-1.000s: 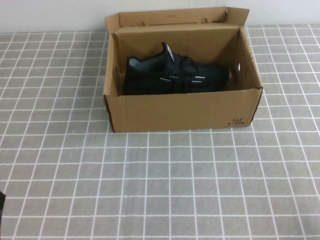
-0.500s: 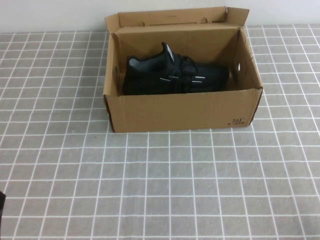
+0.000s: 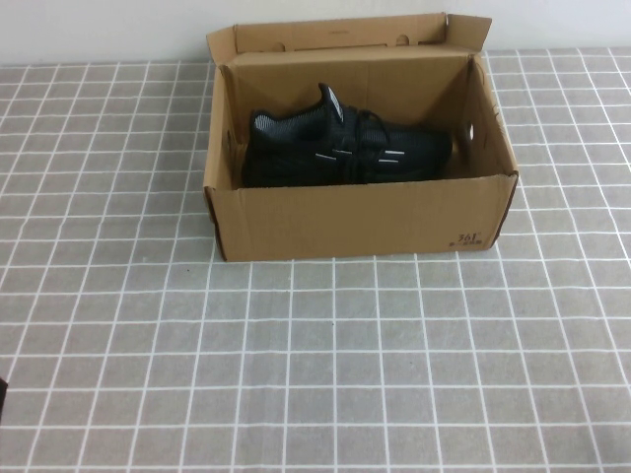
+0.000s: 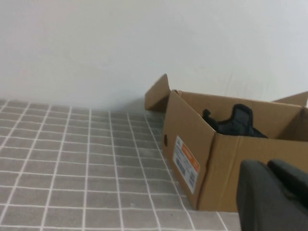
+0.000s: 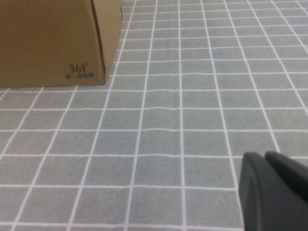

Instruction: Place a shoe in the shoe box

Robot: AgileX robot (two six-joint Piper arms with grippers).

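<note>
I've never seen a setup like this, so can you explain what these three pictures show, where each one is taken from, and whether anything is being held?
This is a two-armed robot at a grey tiled table. The wide picture comes from a raised camera on the robot's side, looking down. The other two come from cameras on each arm's wrist.

On the table stands an open brown shoe box with its flaps up. A black shoe lies inside it, so the job looks done.

The dark shape in the corner of the left wrist view is the left hand, pulled back beside the box. The similar shape in the right wrist view is the right hand, over bare tiles near the box's printed corner. Both hands appear shut and hold nothing.
</note>
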